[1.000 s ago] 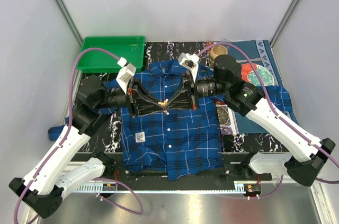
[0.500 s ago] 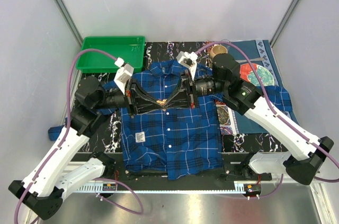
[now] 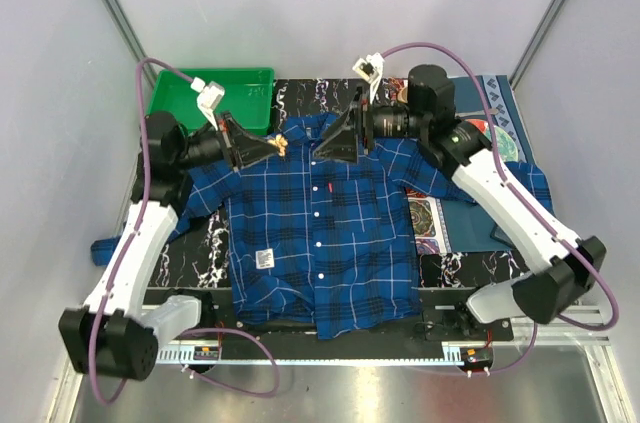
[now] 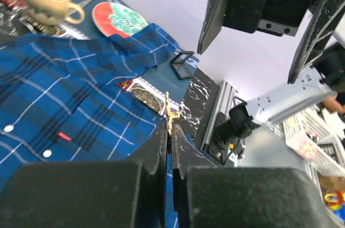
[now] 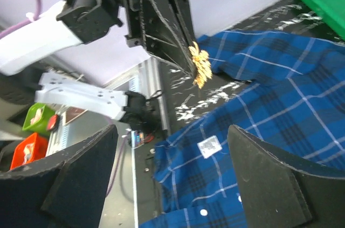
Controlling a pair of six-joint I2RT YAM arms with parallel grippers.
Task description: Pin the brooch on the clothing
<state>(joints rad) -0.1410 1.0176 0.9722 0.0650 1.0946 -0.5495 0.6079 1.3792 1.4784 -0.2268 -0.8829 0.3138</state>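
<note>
The brooch [image 3: 282, 148], a small pale gold flower, is pinched at the tip of my left gripper [image 3: 272, 148], raised above the shirt's right shoulder. In the left wrist view it shows edge-on [image 4: 171, 110] between the shut fingers [image 4: 156, 147]. The clothing [image 3: 320, 233], a blue plaid shirt, lies spread flat on the table. My right gripper [image 3: 328, 143] faces the left one over the collar, a short gap away, open and holding nothing. From the right wrist view the brooch [image 5: 200, 66] hangs from the left gripper's fingers [image 5: 172, 23], well beyond my right gripper [image 5: 172, 185].
A green tray [image 3: 210, 98] stands at the back left. A tan mug [image 4: 51, 1] and a red and teal plate [image 4: 118, 18] rest on a blue mat at the back right. The shirt's white label [image 5: 209, 145] lies near the hem.
The right gripper opened and let go of the brooch. Both arms came down a little and drew apart toward the back, the left carrying the brooch off to the left.
</note>
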